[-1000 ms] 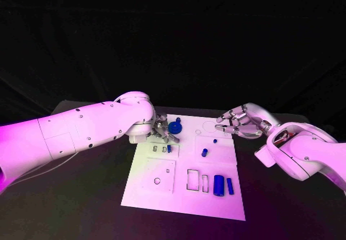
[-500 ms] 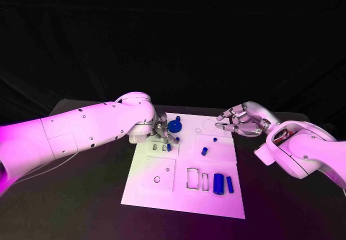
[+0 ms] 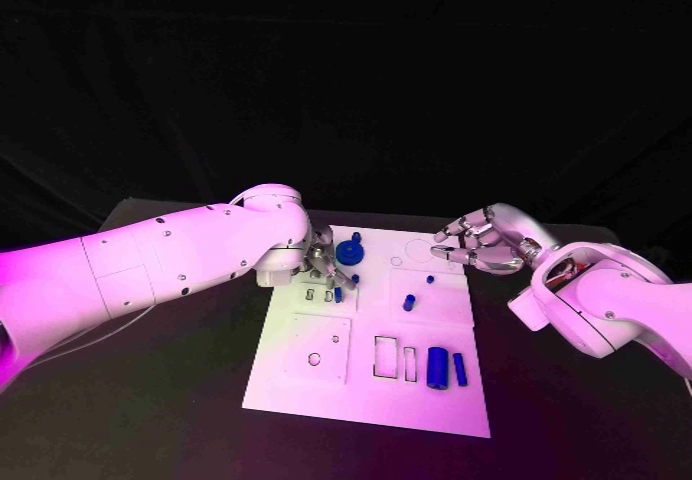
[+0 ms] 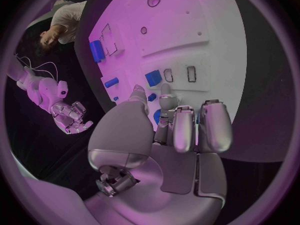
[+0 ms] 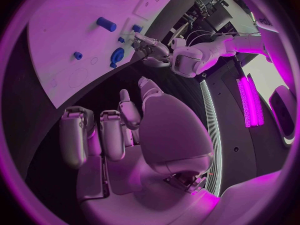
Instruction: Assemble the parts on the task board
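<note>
task board flat mid-table, unmoved over last second. left hand at far-left corner beside round blue part, barely shifted; grip on it cannot tell. right hand hovers off far-right edge, fingers curled, empty, unchanged. two blue bars near edge still unplaced; assembly early.

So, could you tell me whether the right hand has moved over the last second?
No. In the head view the right hand hangs by the far right corner of the task board, just as before, fingers curled and holding nothing.
</note>
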Robot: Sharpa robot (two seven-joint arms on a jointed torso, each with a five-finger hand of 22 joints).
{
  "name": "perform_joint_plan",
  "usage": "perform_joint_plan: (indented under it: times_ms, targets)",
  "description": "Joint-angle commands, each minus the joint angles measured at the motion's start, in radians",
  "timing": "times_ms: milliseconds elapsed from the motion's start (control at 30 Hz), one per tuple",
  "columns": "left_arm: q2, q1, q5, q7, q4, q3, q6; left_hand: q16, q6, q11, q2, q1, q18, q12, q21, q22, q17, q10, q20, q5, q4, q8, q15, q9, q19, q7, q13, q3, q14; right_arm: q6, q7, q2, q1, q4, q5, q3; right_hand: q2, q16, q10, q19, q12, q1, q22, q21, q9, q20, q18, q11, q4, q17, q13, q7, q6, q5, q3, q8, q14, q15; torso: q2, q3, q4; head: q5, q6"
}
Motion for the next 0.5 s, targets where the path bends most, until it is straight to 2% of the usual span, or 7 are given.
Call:
perform_joint_plan:
  times_ms: [33,400,500]
  targets:
    - [0.001,0.000,-0.002,-0.027,0.001,0.000,0.030,-0.006,-0.008,0.002,0.012,0.004,-0.017,0.002,0.006,0.003,0.000,-0.005,0.000,-0.002,0.000,0.007,-0.006,0.003,0.007,0.001,-0.001,-0.006,0.038,-0.001,-0.004,0.001,-0.002,-0.001,-0.012,0.000,0.003,-0.006,-0.005,-0.005,-0.005,-0.006,0.142,-0.005,0.001,-0.003,0.007,-0.003,0.000,0.087,0.000,-0.001,-0.007,0.002,-0.007,0.003,0.063,-0.010,0.000,0.0000,0.0008,0.000,-0.001]
    - [0.002,-0.002,-0.002,-0.022,0.002,0.001,0.041,-0.007,-0.013,0.001,0.025,0.032,-0.017,0.001,0.010,0.008,0.001,-0.009,0.000,-0.002,-0.006,0.016,-0.006,0.014,0.005,0.001,-0.003,-0.004,0.038,-0.001,-0.004,0.001,-0.002,-0.002,-0.012,0.000,0.004,-0.007,-0.005,-0.005,-0.005,-0.006,0.142,-0.006,0.002,-0.003,0.007,-0.003,0.000,0.086,0.000,-0.001,-0.007,0.004,-0.007,0.004,0.063,-0.010,0.001,-0.0002,-0.0019,0.003,-0.001]
    - [0.002,-0.002,-0.002,-0.022,0.002,0.001,0.046,-0.007,-0.013,0.001,0.026,0.034,-0.017,0.004,0.011,0.010,0.001,-0.007,0.000,-0.002,-0.006,0.017,-0.006,0.016,0.005,0.000,0.001,-0.004,0.038,-0.001,-0.004,0.001,-0.002,-0.002,-0.012,0.000,0.004,-0.007,-0.005,-0.005,-0.005,-0.006,0.142,-0.006,0.002,-0.003,0.007,-0.003,0.000,0.086,0.000,-0.001,-0.007,0.004,-0.007,0.004,0.063,-0.010,0.001,-0.0001,-0.0003,0.002,-0.002]
